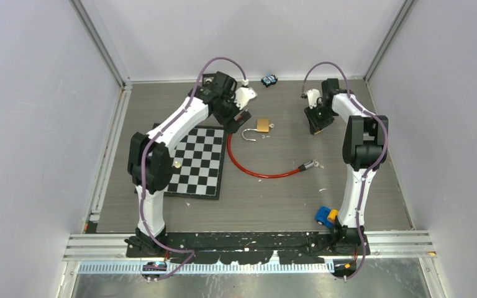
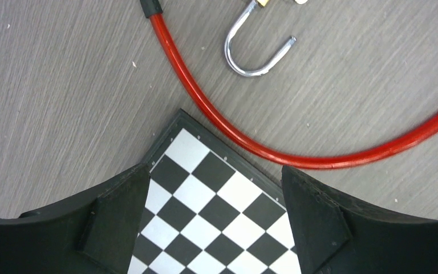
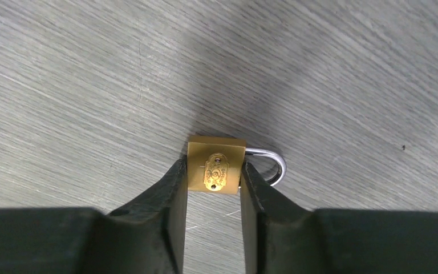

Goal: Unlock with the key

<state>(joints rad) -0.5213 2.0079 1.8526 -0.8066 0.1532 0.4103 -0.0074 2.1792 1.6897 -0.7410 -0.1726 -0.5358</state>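
Pinches a small brass padlock in the right gripper, both fingers pressed against the sides of the body, tips reaching roughly halfway along it. Flat on the grey table, plated face up, straight ahead at 12 o'clock in the right wrist view, with a steel loop poking out at 3 o'clock past the finger there. Hidden under the gripper when seen from above.

Holds the left gripper spread wide, nothing between its fingers, above a corner of the chessboard. Beyond that corner, at 12 to 1 o'clock in the left wrist view: a larger padlock, its shackle swung open, apart from the fingers. Between board and shackle, a curving red cable.

From above, larger padlock near the left gripper at 4 o'clock, and well apart from the right gripper at 9 o'clock. Tiny pale bit just beside its body at 3 o'clock, a second pale speck by the cable's metal end. Cannot tell whether either is the key.
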